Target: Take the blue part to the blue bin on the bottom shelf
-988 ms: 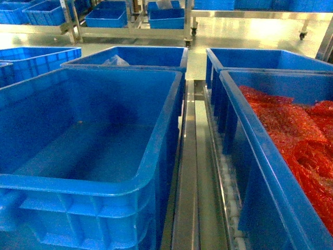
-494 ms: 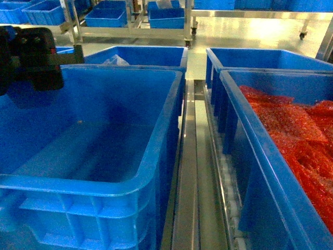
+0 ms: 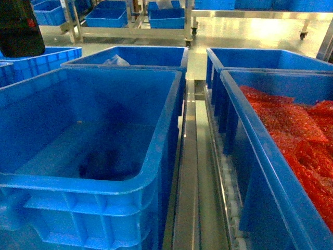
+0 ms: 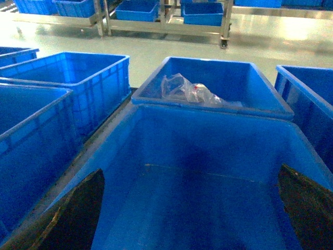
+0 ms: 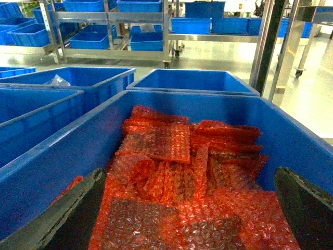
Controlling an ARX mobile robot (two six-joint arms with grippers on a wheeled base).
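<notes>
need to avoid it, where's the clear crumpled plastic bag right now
The clear crumpled plastic bag lies in the smaller blue plastic crate directly behind the large nearly empty blue bin, left of centre in the head view.

Bright overhead light, floor glare (slightly soft).

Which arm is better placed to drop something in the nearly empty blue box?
Left. The left hand hangs open right above the nearly empty blue bin, holding nothing. The right hand is open over the neighbouring bin full of red bubble wrap.
</notes>
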